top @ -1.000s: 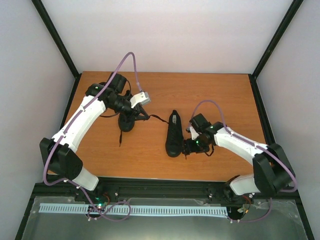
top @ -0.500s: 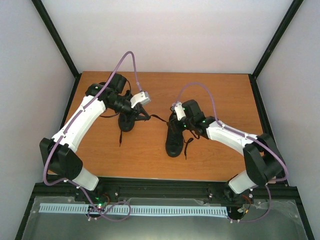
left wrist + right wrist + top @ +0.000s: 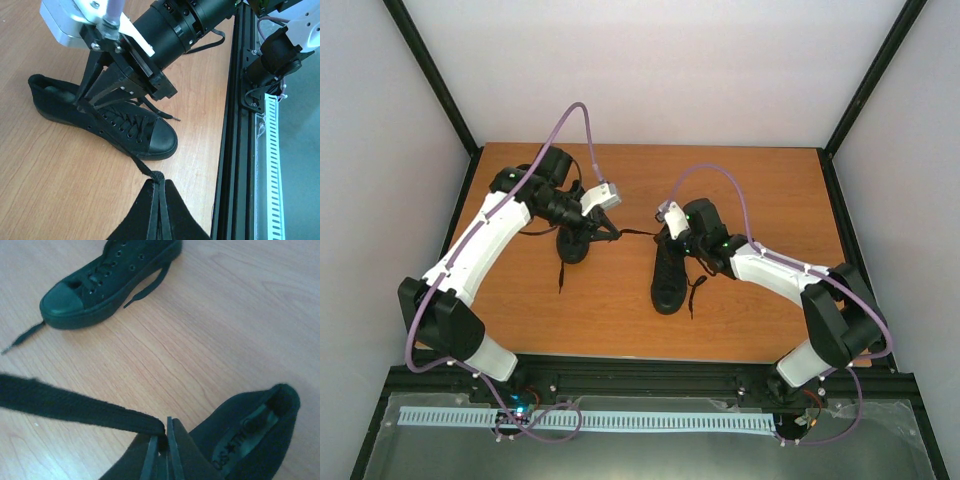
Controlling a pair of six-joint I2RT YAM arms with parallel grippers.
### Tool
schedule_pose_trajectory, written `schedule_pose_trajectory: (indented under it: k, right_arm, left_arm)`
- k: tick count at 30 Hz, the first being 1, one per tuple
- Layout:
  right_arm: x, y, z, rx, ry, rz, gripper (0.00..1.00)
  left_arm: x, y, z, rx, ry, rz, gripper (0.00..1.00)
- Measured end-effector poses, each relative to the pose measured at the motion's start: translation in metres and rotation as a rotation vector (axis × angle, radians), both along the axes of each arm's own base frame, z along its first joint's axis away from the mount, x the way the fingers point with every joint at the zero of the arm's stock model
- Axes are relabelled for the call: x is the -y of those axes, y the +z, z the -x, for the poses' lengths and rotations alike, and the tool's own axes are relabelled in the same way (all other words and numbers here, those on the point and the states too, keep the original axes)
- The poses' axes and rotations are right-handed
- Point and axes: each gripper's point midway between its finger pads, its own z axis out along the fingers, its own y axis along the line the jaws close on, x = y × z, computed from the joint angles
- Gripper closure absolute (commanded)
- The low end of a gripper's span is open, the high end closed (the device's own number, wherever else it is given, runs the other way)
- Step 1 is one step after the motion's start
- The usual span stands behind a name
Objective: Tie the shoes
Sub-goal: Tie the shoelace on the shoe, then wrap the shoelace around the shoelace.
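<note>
Two black shoes lie on the wooden table. The left shoe (image 3: 572,245) (image 3: 105,277) is under my left arm. The right shoe (image 3: 669,275) (image 3: 110,122) points its toe at the near rail, and its heel (image 3: 260,430) shows in the right wrist view. A black lace (image 3: 632,233) (image 3: 137,160) (image 3: 75,405) runs taut between my two grippers. My left gripper (image 3: 603,230) (image 3: 157,175) is shut on one end of it. By the right shoe's heel, my right gripper (image 3: 663,233) (image 3: 84,104) (image 3: 162,432) pinches the same lace.
A loose lace end (image 3: 561,275) trails from the left shoe toward the near edge, and another (image 3: 692,290) lies beside the right shoe. The black rail (image 3: 640,375) (image 3: 235,125) bounds the near edge. White walls and black posts (image 3: 430,80) enclose the table.
My right arm swung from the right shoe's near right side up to its heel, and its jaws closed on the lace. The left arm and both shoes stayed put.
</note>
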Motion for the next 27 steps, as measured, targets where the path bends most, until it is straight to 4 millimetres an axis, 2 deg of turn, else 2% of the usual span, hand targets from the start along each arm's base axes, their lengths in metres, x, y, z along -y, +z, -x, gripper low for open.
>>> schedule_pose_trajectory:
  k: [5, 7, 9, 13, 14, 18, 22, 25, 26, 27]
  right_arm:
    - [0.002, 0.0, -0.003, 0.002, -0.019, 0.004, 0.97]
    - [0.004, 0.0, -0.004, 0.003, -0.038, 0.008, 0.97]
    - [0.007, 0.001, -0.006, -0.001, -0.061, 0.006, 0.97]
    - [0.012, 0.003, -0.006, -0.027, -0.111, -0.003, 0.97]
    - [0.014, 0.003, -0.006, -0.037, -0.127, -0.006, 0.97]
    - [0.019, -0.001, -0.006, -0.083, -0.185, -0.016, 0.97]
    - [0.025, -0.004, -0.008, -0.13, -0.248, -0.037, 0.97]
    - [0.026, -0.005, -0.008, -0.161, -0.28, -0.057, 0.97]
    - [0.027, -0.006, -0.008, -0.174, -0.291, -0.063, 0.97]
    - [0.028, -0.007, -0.008, -0.182, -0.299, -0.066, 0.97]
  left_arm:
    - [-0.002, 0.001, 0.001, 0.022, -0.003, -0.006, 0.99]
    - [-0.005, -0.01, 0.0, 0.035, 0.003, -0.032, 0.99]
    - [-0.011, -0.037, -0.002, 0.033, 0.024, -0.083, 0.99]
    - [-0.018, -0.113, -0.002, -0.063, 0.042, -0.227, 0.99]
    - [-0.016, -0.135, -0.003, -0.096, 0.036, -0.273, 0.99]
    - [0.005, -0.192, -0.005, -0.135, -0.004, -0.376, 0.99]
    - [0.019, -0.224, -0.008, -0.129, -0.014, -0.442, 0.99]
    - [0.028, -0.237, -0.014, -0.128, 0.0, -0.456, 0.99]
    - [0.03, -0.239, -0.017, -0.128, 0.007, -0.453, 0.93]
    - [0.032, -0.241, -0.018, -0.128, 0.012, -0.448, 0.83]
